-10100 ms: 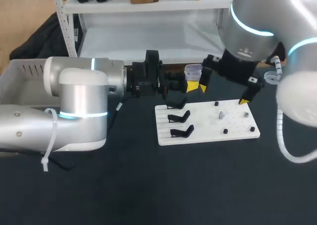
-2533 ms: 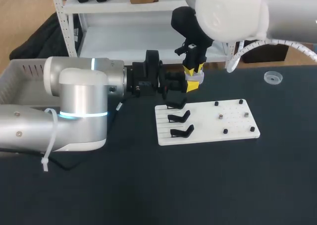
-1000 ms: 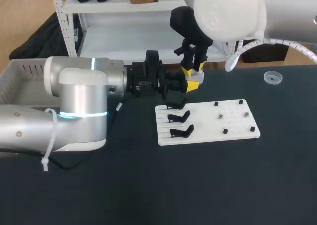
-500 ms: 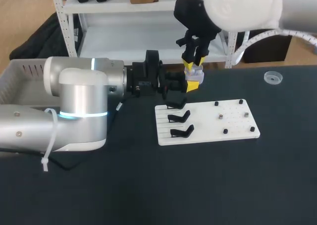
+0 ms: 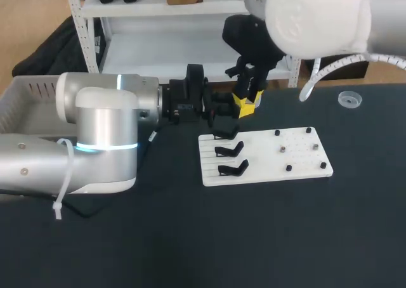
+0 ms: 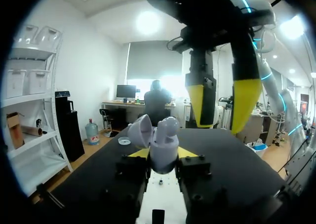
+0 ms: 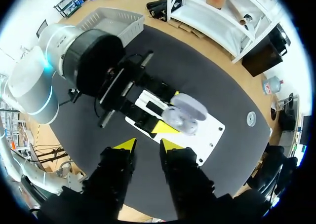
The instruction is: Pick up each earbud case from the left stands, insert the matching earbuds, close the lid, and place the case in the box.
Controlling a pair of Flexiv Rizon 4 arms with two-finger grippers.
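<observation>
An open lavender earbud case stands upright between the yellow tips of my left gripper, which is shut on it. The same case lies just ahead of my right gripper, lid up. That gripper is mostly shut with nothing between its fingers. In the left wrist view its yellow-tipped fingers hang just above and past the case. In the head view my right gripper comes down from the upper right and covers the case, over the far left corner of the white board.
On the board's left side stand black case stands, all of them bare. Small dark pegs dot its right half. A clear round dish lies at the far right. A grey basket sits at the far left.
My right gripper rose a little and moved sideways over the held case, which it now hides in the head view. My left arm has kept still.
</observation>
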